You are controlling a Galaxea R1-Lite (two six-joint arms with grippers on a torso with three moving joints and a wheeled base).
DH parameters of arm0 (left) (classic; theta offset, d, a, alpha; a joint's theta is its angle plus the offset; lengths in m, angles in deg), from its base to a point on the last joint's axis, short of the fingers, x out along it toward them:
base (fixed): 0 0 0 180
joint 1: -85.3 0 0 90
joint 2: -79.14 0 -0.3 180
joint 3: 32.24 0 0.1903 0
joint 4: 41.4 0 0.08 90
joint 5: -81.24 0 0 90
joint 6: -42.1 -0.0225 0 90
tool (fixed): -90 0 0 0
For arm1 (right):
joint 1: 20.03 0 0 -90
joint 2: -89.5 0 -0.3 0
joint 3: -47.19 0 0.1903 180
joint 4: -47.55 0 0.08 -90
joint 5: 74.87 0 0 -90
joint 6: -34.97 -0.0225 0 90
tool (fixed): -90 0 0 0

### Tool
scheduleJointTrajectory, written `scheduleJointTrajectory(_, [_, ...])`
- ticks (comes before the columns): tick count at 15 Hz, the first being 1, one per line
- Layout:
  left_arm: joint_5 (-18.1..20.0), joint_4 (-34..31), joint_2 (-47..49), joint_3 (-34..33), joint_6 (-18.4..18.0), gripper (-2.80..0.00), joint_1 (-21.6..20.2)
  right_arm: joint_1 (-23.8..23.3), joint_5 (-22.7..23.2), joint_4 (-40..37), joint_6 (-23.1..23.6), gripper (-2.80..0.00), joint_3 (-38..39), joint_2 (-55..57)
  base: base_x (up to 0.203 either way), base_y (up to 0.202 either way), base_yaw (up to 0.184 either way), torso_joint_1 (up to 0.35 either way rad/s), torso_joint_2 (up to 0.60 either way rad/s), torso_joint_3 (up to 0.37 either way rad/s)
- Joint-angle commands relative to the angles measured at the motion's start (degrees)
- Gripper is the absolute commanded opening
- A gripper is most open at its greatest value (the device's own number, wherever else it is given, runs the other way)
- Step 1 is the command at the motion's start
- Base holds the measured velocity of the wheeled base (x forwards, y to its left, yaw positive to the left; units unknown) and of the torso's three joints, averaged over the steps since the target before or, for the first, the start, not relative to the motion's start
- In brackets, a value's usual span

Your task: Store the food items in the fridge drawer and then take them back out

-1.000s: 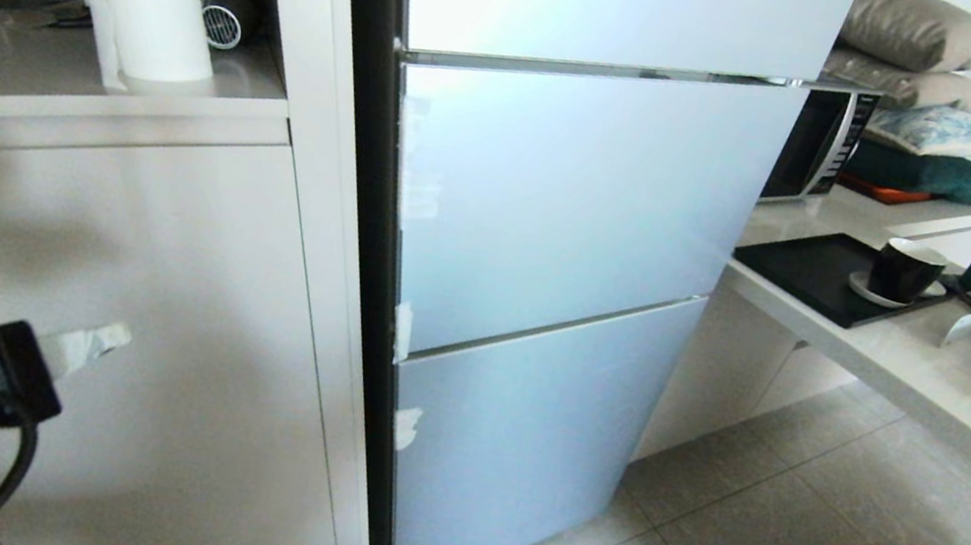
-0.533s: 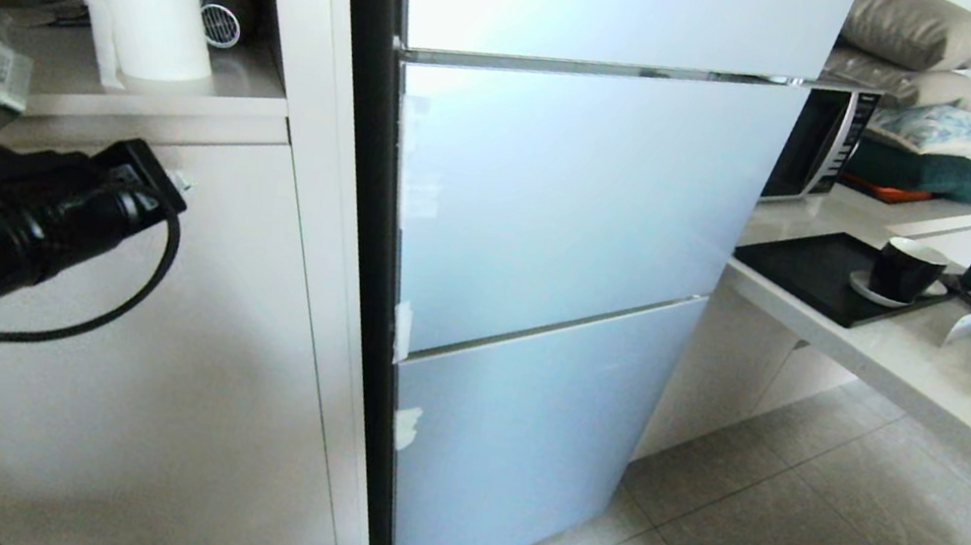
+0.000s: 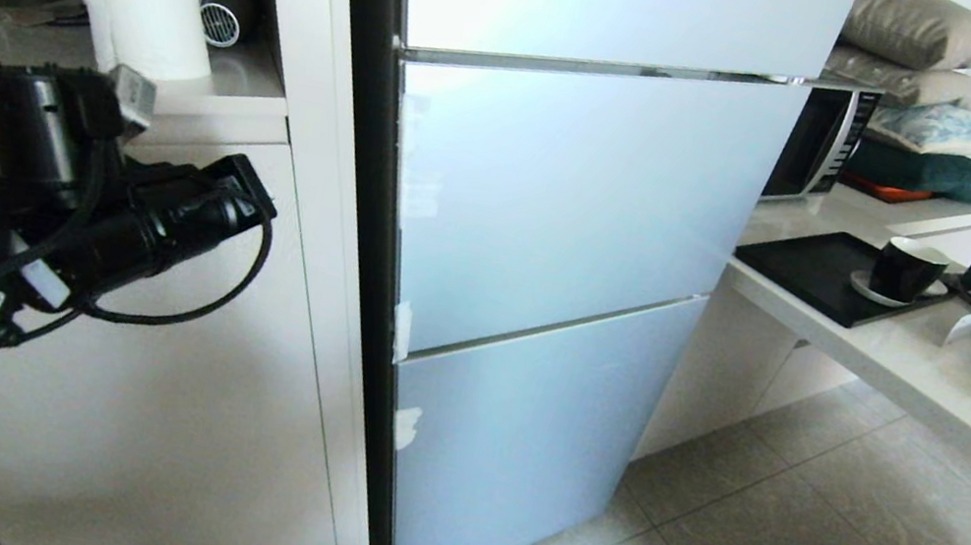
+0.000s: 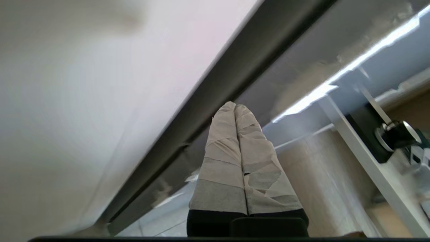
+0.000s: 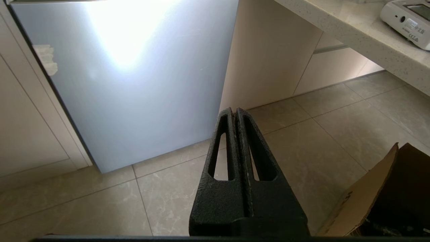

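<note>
- My left gripper point(image 4: 234, 107), taped fingers pressed together and empty, hangs beside the fridge's dark side edge point(image 3: 365, 191).
- My right gripper point(image 5: 234, 111), jaws also together, points nearly level, parked.
- Doors shut: fridge drawer and food items are unseen.
- The glossy panels point(image 3: 578, 199) look slippery; I judge an edge the best hold.

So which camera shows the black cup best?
The head view: the black cup sits whole on its saucer, on the black tray. The left wrist view shows only a small blurry bit of it; the right wrist view misses it.

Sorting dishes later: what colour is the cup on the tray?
Black cup, seen best in the head view.
</note>
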Motion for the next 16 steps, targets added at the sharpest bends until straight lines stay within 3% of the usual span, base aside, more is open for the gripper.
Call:
scheduleJointTrajectory(1, [-0.7, 0.6, 5.6, 3.6, 0.1, -2.8, 1.6, 0.0, 0.0, 0.0, 0.1, -2.8, 0.0, 0.1, 0.0, 0.0, 0.0, 0.0, 0.0, 0.0])
scheduleJointTrajectory(5, [-1.3, 10.9, 13.5, 8.5, -1.4, -2.8, 2.4, 0.0, 0.0, 0.0, 0.1, -2.8, 0.0, 0.1, 0.0, 0.0, 0.0, 0.0, 0.0, 0.0])
scheduleJointTrajectory(14, [-1.2, 12.3, 19.5, 17.7, -1.2, -2.8, 3.2, 0.0, 0.0, 0.0, 0.1, -2.8, 0.0, 0.1, 0.0, 0.0, 0.0, 0.0, 0.0, 0.0])
scheduleJointTrajectory(16, [-1.1, 18.2, 22.3, 19.7, -1.3, -2.8, 3.2, 0.0, 0.0, 0.0, 0.1, -2.8, 0.0, 0.1, 0.0, 0.0, 0.0, 0.0, 0.0, 0.0])
